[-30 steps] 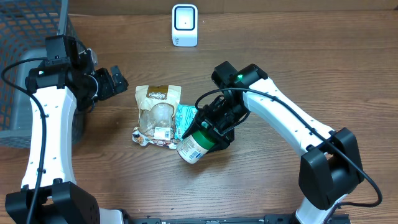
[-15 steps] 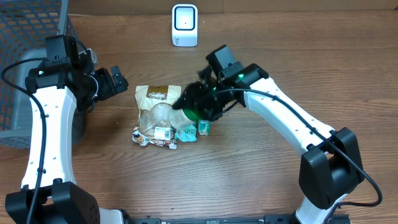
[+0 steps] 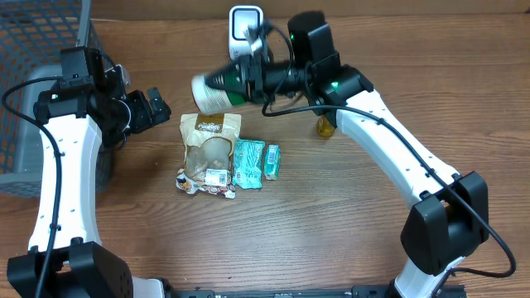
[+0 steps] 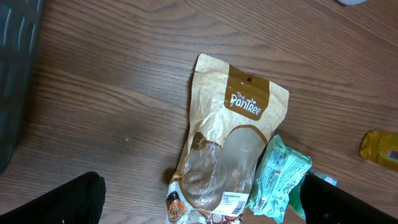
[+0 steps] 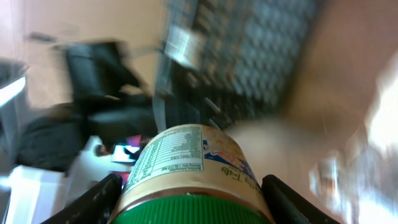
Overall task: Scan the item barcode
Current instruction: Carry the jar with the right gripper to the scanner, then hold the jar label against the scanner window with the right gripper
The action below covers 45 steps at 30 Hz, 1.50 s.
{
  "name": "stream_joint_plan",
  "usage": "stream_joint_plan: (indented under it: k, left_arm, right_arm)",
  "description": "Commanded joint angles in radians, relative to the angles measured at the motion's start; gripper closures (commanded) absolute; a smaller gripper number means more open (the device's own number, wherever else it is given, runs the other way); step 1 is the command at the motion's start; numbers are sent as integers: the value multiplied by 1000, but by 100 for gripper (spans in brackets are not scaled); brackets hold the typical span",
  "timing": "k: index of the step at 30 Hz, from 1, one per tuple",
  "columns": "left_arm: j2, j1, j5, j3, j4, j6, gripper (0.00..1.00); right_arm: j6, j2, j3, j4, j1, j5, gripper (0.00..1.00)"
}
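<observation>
Jar (image 3: pixel 214 91) is pinched at its lid end by right pincer (image 3: pixel 251 79) and held sideways above worktop (image 3: pixel 373 240), likely so the label faces scanner (image 3: pixel 240 20) just behind pincer. Left pincer (image 3: pixel 154 106) is spread, empty, parked aside.

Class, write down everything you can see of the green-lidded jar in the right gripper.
The jar is round, with a cream printed label showing a nutrition table, and a green lid. It is held sideways above the table, near the white scanner. The right gripper clamps it at the lid end.
</observation>
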<state>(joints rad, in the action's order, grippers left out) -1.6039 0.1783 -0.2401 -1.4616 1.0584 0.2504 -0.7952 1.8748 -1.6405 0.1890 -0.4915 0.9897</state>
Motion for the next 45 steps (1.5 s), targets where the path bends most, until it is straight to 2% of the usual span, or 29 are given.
stream_joint_plan:
  k: [1, 3, 5, 7, 13, 17, 20, 25, 31, 38, 41, 45]
  left_arm:
    - [5, -3, -12, -27, 0, -26, 0]
    - [5, -3, -12, -27, 0, -26, 0]
    - [5, -3, -12, -27, 0, -27, 0]
    - [5, -3, -12, -27, 0, -26, 0]
    - [5, -3, -12, -27, 0, -27, 0]
    - [5, -3, -12, -27, 0, -27, 0]
    - [5, -3, -12, -27, 0, -26, 0]
    - [5, -3, -12, -27, 0, -26, 0]
    - [5, -3, -12, -27, 0, -26, 0]
    - [5, -3, -12, -27, 0, -26, 0]
    - [5, -3, -12, -27, 0, -26, 1]
    - [5, -3, -12, -27, 0, -26, 0]
  right_arm:
    - [174, -12, -36, -108, 1, -11, 32]
    - [183, -12, -36, -177, 3, -53, 34]
    - [183, -12, -36, -231, 9, -135, 41]
    - [183, -12, -37, -272, 10, -257, 41]
    - [221, -11, -36, -307, 9, -616, 41]
    - [299, -11, -36, -314, 6, -750, 42]
    - [359, -7, -36, -320, 3, -824, 47]
    - [434, 39, -37, -393, -12, -910, 51]
    - [457, 145, -37, -500, -20, -984, 52]
    - [456, 277, -47, -645, -20, -1041, 60]
    - [483, 339, -122, -600, -19, -1041, 60]
    - [558, 430, -330, -427, -19, -1040, 60]
